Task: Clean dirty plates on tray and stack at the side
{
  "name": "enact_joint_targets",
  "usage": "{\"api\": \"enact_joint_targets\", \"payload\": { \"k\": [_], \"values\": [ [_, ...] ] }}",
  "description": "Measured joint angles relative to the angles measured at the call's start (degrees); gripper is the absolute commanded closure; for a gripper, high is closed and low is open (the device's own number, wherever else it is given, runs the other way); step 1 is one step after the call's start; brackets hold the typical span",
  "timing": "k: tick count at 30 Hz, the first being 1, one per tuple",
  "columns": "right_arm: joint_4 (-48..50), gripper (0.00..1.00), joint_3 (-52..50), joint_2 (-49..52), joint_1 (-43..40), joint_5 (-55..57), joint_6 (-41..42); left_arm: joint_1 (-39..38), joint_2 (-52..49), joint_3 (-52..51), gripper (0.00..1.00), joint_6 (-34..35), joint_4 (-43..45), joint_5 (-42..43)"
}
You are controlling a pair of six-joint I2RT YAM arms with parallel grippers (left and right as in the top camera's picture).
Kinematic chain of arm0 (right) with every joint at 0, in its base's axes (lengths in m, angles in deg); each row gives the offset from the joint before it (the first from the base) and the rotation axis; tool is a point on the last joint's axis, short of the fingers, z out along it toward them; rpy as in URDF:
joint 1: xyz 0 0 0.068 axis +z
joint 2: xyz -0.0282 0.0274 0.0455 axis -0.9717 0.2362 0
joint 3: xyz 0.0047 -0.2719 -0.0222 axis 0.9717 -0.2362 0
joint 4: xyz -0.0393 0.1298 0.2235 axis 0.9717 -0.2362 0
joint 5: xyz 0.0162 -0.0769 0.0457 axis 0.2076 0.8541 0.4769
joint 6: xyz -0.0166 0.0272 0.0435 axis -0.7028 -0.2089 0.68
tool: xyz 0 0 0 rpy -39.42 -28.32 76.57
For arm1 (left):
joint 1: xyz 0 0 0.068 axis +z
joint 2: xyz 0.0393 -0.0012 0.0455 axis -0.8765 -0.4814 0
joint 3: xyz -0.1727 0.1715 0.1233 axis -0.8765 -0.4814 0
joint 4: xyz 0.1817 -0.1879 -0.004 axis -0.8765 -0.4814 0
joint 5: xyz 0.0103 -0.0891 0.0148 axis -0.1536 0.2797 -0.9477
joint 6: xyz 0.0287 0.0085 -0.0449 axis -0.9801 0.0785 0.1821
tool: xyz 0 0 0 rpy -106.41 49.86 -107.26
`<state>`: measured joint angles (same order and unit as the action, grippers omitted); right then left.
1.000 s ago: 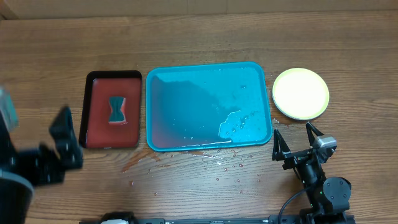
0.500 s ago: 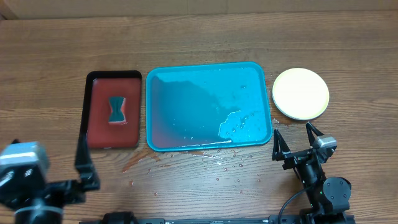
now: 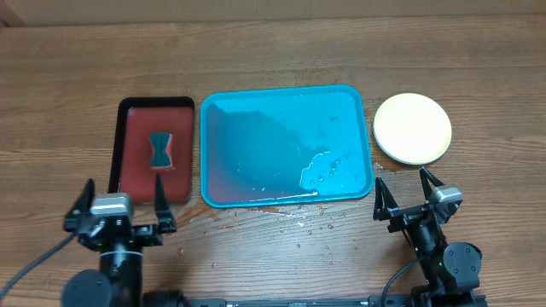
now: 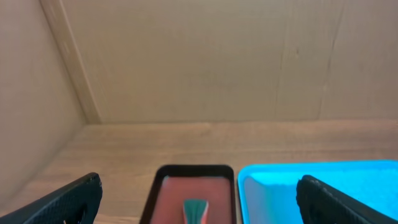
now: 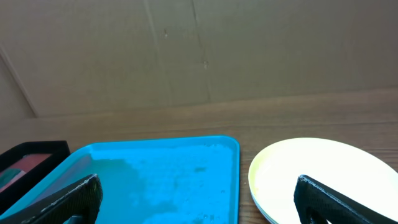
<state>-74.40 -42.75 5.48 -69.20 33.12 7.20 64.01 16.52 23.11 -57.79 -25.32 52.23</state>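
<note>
Bright blue plastic, the large rectangular tray (image 3: 256, 111) lies in the middle of your wooden desk (image 3: 273, 43). Its floor is wet, with a reddish tinge toward the left side and a patch of water near its right front corner. The round plastic plates (image 3: 412, 128) sit stacked on the desk just to the right of the tray and apart from it. The top one shows a white centre and a yellow-green rim, and you cannot tell how many lie beneath it. To the left of the tray, close beside it, is a smaller dark red tray (image 3: 136, 170) with a black rim, and a teal sponge (image 3: 161, 151) lies in it. Scattered droplets (image 3: 307, 226) dot the desk in front of the blue tray. Your left gripper (image 3: 122, 205) hovers at the near edge before the dark red tray, jaws spread wide and holding nothing. Your right gripper (image 3: 405, 189) hovers just before the plates, equally wide and empty.
</note>
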Motion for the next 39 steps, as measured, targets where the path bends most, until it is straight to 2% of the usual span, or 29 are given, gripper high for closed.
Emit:
{"api": "enact_joint_targets", "payload": {
  "k": [11, 24, 30, 39],
  "values": [
    [0.0, 0.0, 0.0, 0.0, 0.0, 0.0, 0.0, 1.01, 9.79, -19.26, 0.0, -0.5, 11.04, 0.66],
    [0.0, 0.0, 0.0, 0.0, 0.0, 0.0, 0.0, 1.01, 10.43, -33.2, 0.0, -1.81, 28.02, 0.7],
    [0.0, 0.0, 0.0, 0.0, 0.0, 0.0, 0.02, 1.01, 10.43, -35.63, 0.0, -2.4, 24.94, 0.7],
    [0.02, 0.0, 0.0, 0.0, 0.0, 0.02, 0.02, 1.01, 10.43, -35.78, 0.0, -2.84, 24.79, 0.87]
  ]
}}
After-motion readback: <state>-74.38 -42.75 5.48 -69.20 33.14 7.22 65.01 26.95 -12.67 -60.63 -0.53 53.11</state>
